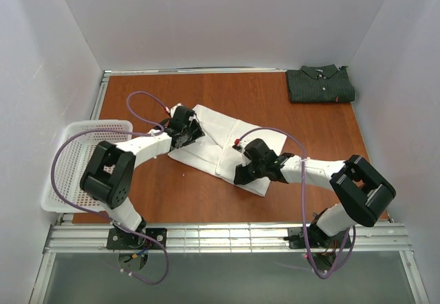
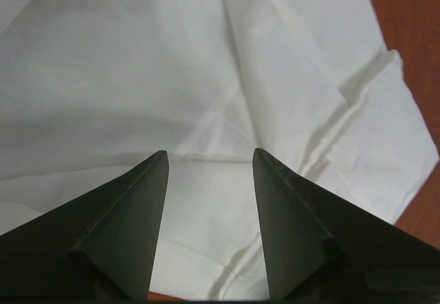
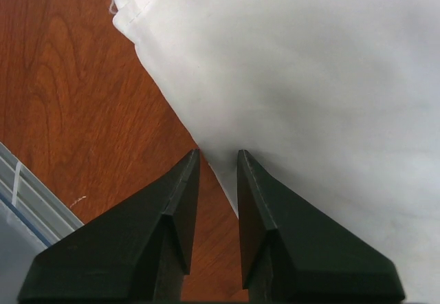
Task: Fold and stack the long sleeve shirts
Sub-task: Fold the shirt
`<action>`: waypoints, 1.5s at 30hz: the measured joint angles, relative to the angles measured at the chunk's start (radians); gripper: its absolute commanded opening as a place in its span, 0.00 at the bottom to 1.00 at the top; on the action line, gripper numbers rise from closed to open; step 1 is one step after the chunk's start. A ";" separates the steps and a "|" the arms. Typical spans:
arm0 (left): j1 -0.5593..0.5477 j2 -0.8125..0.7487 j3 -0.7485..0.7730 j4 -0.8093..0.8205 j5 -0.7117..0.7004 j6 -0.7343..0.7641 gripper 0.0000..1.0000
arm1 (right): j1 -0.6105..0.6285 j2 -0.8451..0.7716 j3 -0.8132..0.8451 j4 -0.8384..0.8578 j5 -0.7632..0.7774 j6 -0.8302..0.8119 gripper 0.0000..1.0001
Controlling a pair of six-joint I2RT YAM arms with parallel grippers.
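White shirt (image 1: 220,146) lies partly folded, slantwise, at the middle of the table (image 1: 275,108). Its far left corner is hidden under the left gripper (image 2: 210,154) and part of its near edge under the right gripper (image 3: 218,153). Its collar and buttons cannot be made out. The left jaws are released and stand apart above the cloth, grasping nothing. The right jaws are almost together at the shirt's near edge; whether they pinch the hem I cannot tell. Basket (image 1: 69,173), white plastic mesh, sits at the left edge, its right side covered by the left arm (image 1: 110,173). Dark shirt (image 1: 320,85), folded flat with its collar showing, rests in the far right corner, well apart. The table is reddish wood-grain. The white cloth is smooth, with soft creases and a stitched hem.
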 measured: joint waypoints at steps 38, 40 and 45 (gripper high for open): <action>0.112 -0.530 -0.470 -0.054 0.090 -0.058 0.71 | -0.412 0.056 0.149 -0.097 0.032 -0.065 0.30; 0.105 -0.548 -0.417 -0.073 0.090 0.011 0.81 | -0.422 0.041 0.165 -0.098 0.032 -0.069 0.32; -0.031 -0.539 -0.266 -0.086 0.049 0.151 0.87 | -0.472 -0.087 0.167 -0.132 0.024 -0.062 0.61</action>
